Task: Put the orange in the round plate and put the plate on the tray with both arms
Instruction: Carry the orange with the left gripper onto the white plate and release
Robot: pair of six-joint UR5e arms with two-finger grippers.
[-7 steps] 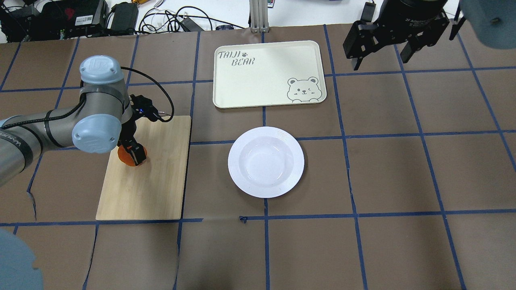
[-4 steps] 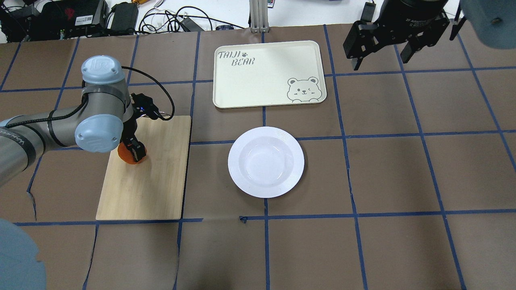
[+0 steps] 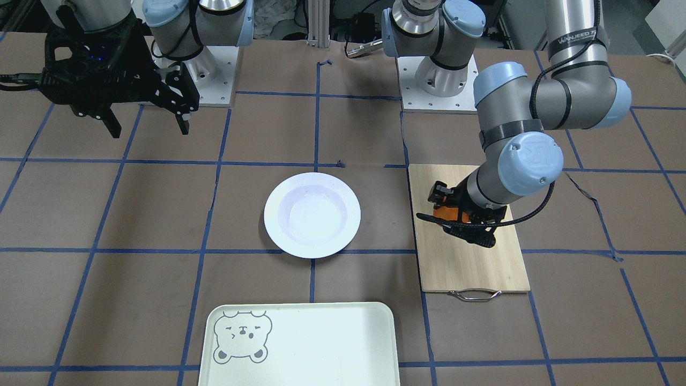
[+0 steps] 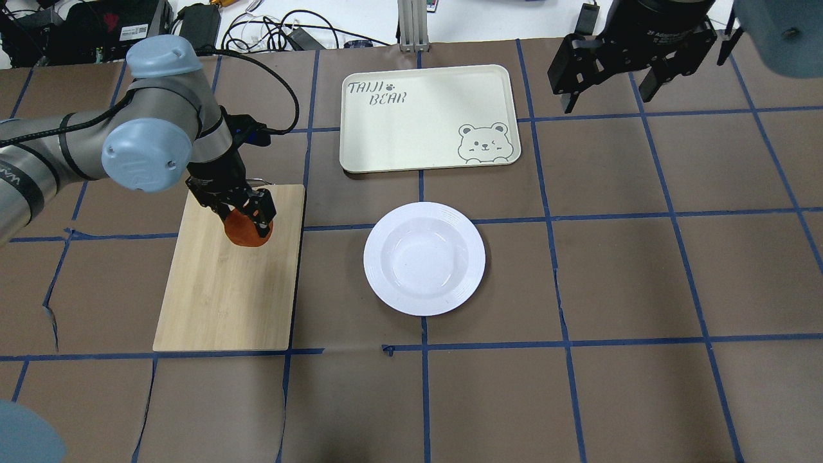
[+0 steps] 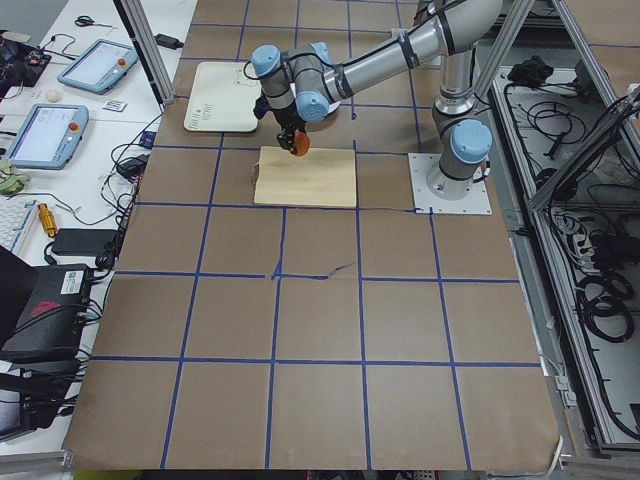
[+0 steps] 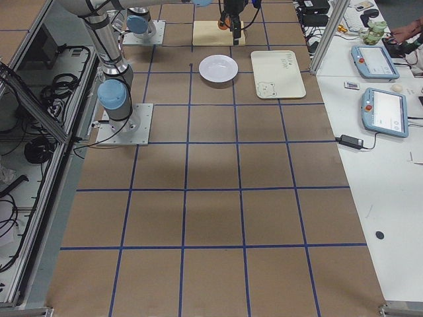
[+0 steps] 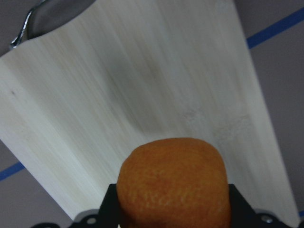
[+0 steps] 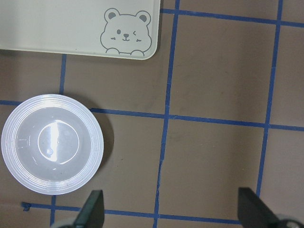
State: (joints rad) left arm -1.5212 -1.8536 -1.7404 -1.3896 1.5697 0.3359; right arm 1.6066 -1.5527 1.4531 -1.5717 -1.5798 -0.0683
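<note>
Left arm's black fingers (image 4: pixel 261 211) grip the small bright orange fruit (image 4: pixel 244 234) above the pale bamboo cutting board (image 4: pixel 222 302); right arm's fingers (image 4: pixel 567 80) hang wide apart near the cream rectangular tray (image 4: pixel 418 128).

Tbl (image 4: pixel 643 289) w/ tray (image 4: pixel 424 122), plate (image 4: pixel 474 260), board (image 4: pixel 218 302).

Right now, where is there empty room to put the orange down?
The round plate is bare in the middle, and so is the whole tray beyond it. The bamboo cutting board is free on the half nearest the robot, and the table right of the plate. It is crowded only where the left hand holds the orange.
</note>
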